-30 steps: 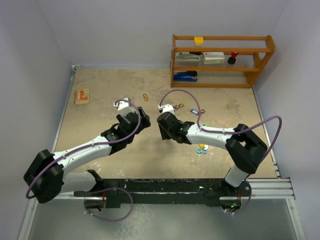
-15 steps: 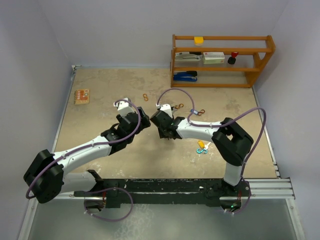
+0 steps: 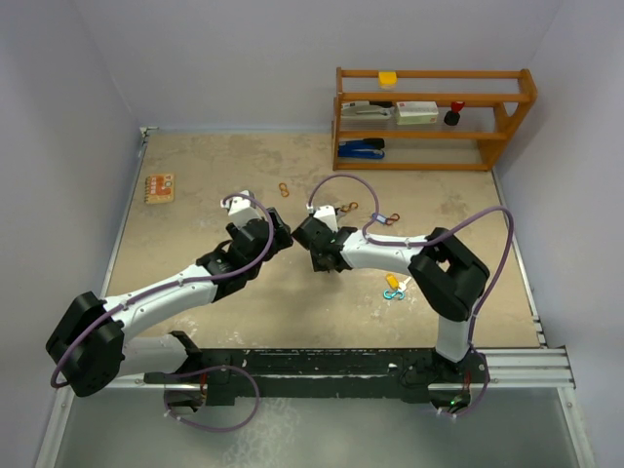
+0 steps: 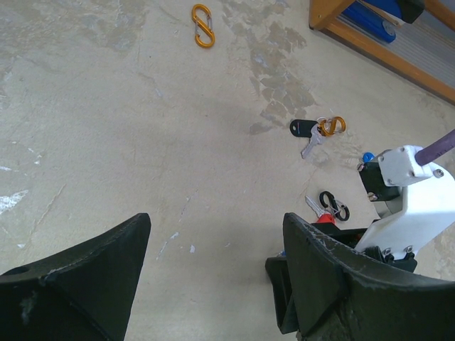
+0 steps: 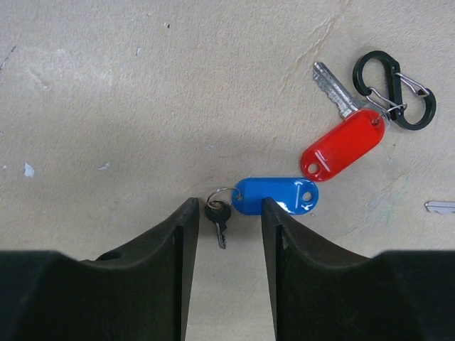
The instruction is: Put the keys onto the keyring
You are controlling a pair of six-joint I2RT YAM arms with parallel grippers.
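In the right wrist view my right gripper (image 5: 227, 206) is open, low over the table. Its jaws stand either side of a tiny black key (image 5: 217, 216) on a small silver keyring (image 5: 222, 192) that carries a blue tag (image 5: 276, 195). A red-tagged silver key (image 5: 343, 144) joined to a black carabiner (image 5: 393, 89) lies just beyond. My left gripper (image 4: 215, 227) is open and empty over bare table, right beside the right gripper (image 3: 310, 250). A black-headed key with an orange carabiner (image 4: 317, 131) lies farther out.
A loose orange carabiner (image 4: 202, 15) lies at the far side. A yellow, silver and teal cluster (image 3: 393, 286) lies near the right arm. A wooden shelf (image 3: 434, 117) with office items stands at the back right. An orange packet (image 3: 159, 187) lies at the left.
My right gripper has moved left and a little away from the bases, ending close to the left gripper, with its elbow swung inward. The left arm has barely moved.
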